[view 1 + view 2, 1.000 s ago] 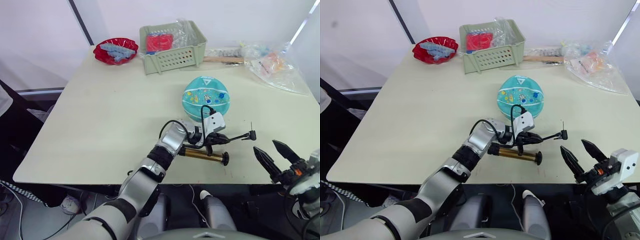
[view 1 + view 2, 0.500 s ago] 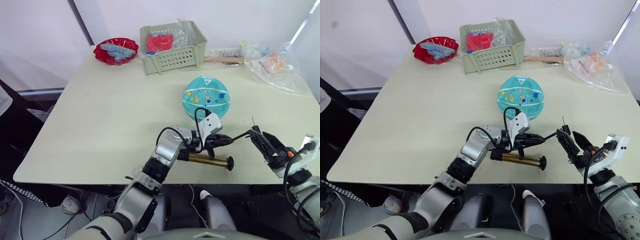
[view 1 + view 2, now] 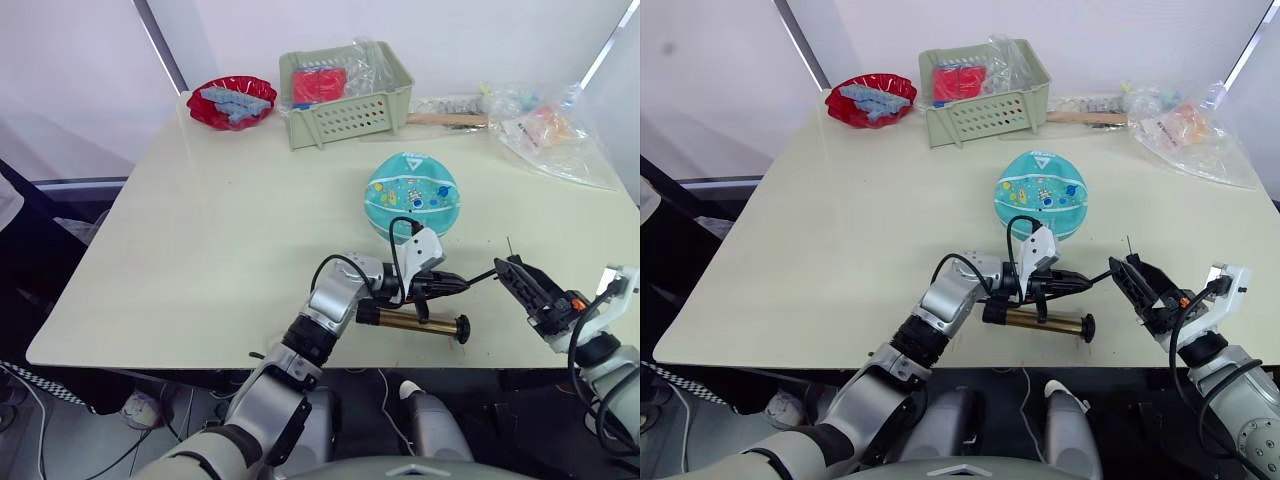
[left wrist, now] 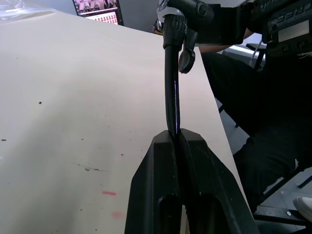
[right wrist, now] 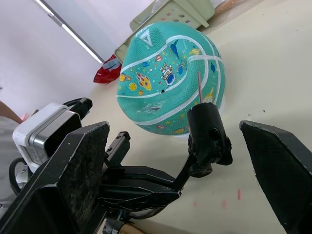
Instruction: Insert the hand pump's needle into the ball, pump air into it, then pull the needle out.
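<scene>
We find the left gripper [image 4: 178, 146] fingers clamped on the limp hose [image 4: 171, 87]; right gripper [image 5: 195, 161] fingers wide around its rigid needle [image 5: 199, 87] fitting, not yet gripping it.

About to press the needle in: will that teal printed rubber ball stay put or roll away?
The teal printed rubber ball is round but sits on a small pale ring on the flat beige table, so it will probably stay put. The ring braces it. The right hand is open around the needle's black fitting.
</scene>
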Motion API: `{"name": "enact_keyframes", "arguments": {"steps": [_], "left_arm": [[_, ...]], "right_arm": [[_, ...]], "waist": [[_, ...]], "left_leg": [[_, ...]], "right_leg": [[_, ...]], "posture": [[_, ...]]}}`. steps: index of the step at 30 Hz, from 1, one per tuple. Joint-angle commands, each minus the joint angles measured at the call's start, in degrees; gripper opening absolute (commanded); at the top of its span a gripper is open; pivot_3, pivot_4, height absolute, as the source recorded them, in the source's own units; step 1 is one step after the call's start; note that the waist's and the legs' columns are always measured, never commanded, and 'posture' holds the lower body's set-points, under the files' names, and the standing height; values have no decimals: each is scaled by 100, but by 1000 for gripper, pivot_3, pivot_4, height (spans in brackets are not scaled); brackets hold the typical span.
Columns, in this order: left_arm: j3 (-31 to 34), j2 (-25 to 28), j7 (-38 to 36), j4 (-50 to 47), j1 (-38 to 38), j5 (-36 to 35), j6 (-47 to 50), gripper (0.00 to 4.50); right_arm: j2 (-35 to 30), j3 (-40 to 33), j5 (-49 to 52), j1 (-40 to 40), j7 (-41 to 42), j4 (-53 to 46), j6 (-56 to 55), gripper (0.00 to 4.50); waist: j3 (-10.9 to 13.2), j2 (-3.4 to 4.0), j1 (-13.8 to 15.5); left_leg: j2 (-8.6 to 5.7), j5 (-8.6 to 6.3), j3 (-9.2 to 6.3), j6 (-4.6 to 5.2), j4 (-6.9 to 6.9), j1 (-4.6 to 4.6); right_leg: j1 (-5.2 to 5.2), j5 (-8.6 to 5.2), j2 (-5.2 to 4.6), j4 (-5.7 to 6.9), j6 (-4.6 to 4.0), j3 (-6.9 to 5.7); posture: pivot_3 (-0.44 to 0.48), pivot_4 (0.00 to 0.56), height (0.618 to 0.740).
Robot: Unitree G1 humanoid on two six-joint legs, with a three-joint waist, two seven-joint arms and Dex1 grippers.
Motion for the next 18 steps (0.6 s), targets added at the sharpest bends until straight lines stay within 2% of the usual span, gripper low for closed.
{"name": "enact_keyframes", "arguments": {"steps": [1,2,4,5,6,8,9,10,18], "left_arm": [[-85,-49,-58,-130,-132,-92,-120,0],[-94,-47,-61,-127,-134,-95,-125,0],[-116,-44,-70,-120,-136,-96,-136,0],[-124,-42,-70,-118,-136,-98,-141,0],[-132,-40,-68,-117,-136,-101,-145,0],[-157,-31,-82,-127,-133,-111,-158,0],[-167,-24,-88,-135,-132,-117,-159,0],[-177,-15,-96,-137,-133,-121,-162,0],[-161,40,-97,-89,-143,-149,-233,0]], "right_arm": [[-50,-116,25,61,111,-112,-49,3982],[-48,-117,8,74,122,-113,-58,3785],[-47,-120,-24,93,134,-114,-73,2803],[-48,-120,-32,98,137,-114,-77,2538],[-47,-120,-40,101,139,-114,-81,1921],[-43,-124,-56,108,125,-120,-88,1320],[-36,-128,-54,110,108,-132,-92,753],[-31,-131,-63,106,88,-144,-99,372],[-54,-128,-138,111,63,-182,-90,307]], "waist": [[0,0,0],[0,0,0],[0,0,0],[0,0,-1],[0,0,-1],[0,0,-1],[0,0,-1],[0,0,-1],[0,0,0]], "left_leg": [[0,0,1,0,0,0],[0,0,0,0,0,0],[0,0,1,0,0,0],[0,0,1,0,0,0],[0,0,1,0,0,0],[0,0,0,0,0,0],[0,0,0,0,0,0],[0,0,1,0,0,0],[0,0,0,0,0,0]], "right_leg": [[0,0,0,0,0,0],[0,0,0,0,0,0],[0,0,0,0,0,1],[0,0,0,0,-1,1],[0,-1,0,0,-1,1],[0,-2,0,0,-4,1],[0,-3,0,0,-4,1],[0,-3,0,0,-4,1],[0,-3,0,0,-5,1]], "posture": [[0,150,737],[0,150,737],[0,150,737],[0,150,737],[0,150,737],[0,150,737],[0,150,737],[0,150,737],[0,150,737]]}}
